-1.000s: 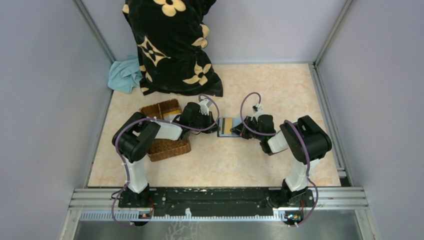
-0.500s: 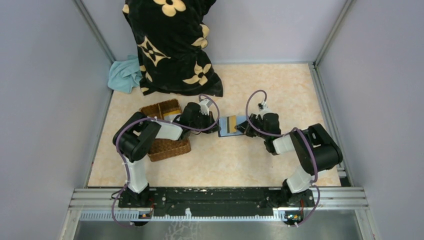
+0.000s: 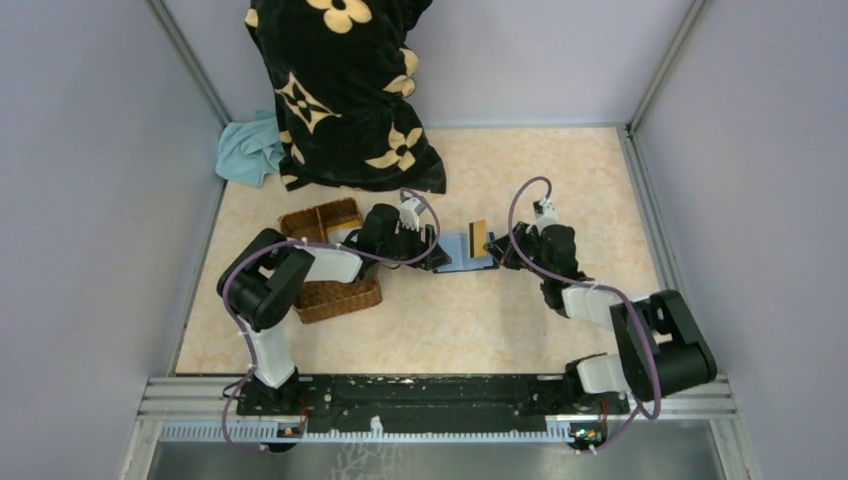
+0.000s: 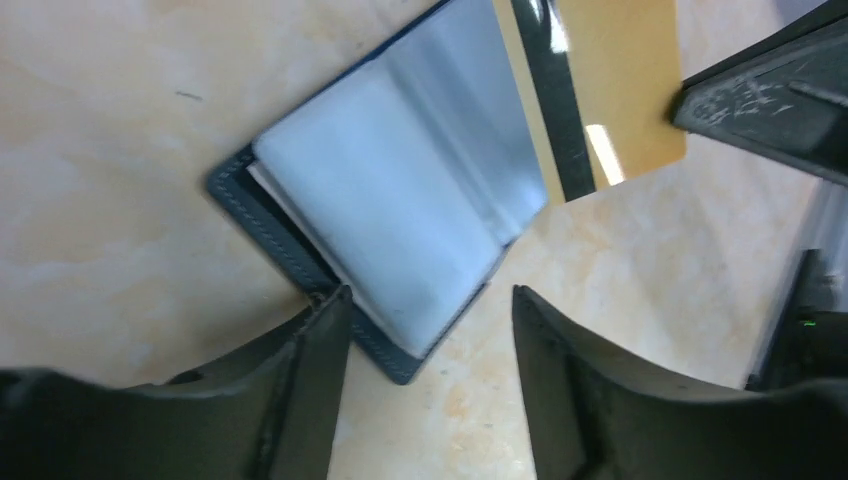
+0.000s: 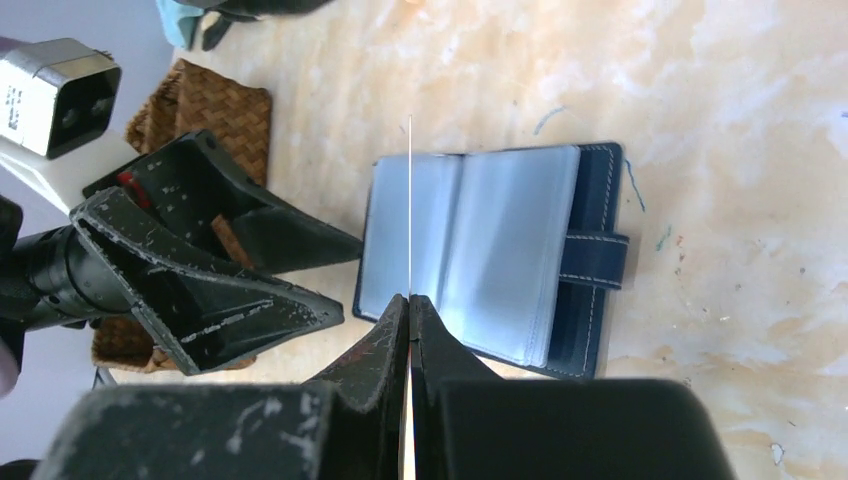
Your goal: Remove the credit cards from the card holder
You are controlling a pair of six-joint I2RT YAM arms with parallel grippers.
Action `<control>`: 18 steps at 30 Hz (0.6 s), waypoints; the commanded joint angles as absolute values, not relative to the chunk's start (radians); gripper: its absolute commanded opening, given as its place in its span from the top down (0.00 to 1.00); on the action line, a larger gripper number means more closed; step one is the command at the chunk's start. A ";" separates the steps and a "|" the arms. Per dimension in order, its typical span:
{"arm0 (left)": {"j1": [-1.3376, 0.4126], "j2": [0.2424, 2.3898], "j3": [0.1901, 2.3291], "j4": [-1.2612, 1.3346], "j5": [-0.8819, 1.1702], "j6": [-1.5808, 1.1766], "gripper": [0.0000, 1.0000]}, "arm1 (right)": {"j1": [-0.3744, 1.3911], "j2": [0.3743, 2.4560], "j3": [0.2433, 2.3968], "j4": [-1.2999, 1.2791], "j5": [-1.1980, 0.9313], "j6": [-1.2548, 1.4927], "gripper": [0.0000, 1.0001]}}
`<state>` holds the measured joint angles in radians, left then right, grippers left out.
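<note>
- Your card holder (image 3: pixel 458 256) lies open and flat on the table (image 3: pixel 450 320), with its pale blue sleeves facing up.
- Your right gripper (image 5: pixel 410 300) is clenched on one gold credit card (image 4: pixel 610 90) and holds it on edge over the holder's right half.
- Your left gripper (image 4: pixel 430 300) is released, with its fingers straddling the holder's left edge.
- The wicker basket (image 3: pixel 335 295) sits to the left of the holder.

The left wrist view's top edge cuts off the credit card (image 4: pixel 620 80).

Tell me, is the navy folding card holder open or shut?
Open: the navy card holder lies spread flat, pale blue sleeves facing up, strap unfastened.
</note>
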<state>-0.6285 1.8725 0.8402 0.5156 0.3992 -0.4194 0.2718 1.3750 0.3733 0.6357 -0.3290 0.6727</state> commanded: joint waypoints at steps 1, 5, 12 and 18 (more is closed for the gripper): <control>-0.634 1.791 0.836 0.497 0.449 -0.369 0.23 | 0.264 1.230 0.384 0.564 -0.356 0.603 1.00; -0.633 1.743 0.842 0.531 0.502 -0.337 0.13 | 0.265 1.141 0.379 0.483 -0.472 0.567 1.00; -0.608 1.694 0.827 0.690 0.748 -0.366 0.16 | 0.265 0.928 0.339 0.347 -0.594 0.541 1.00; -0.607 1.679 0.877 0.738 0.938 -0.408 0.21 | 0.267 0.817 0.299 0.355 -0.725 0.545 1.00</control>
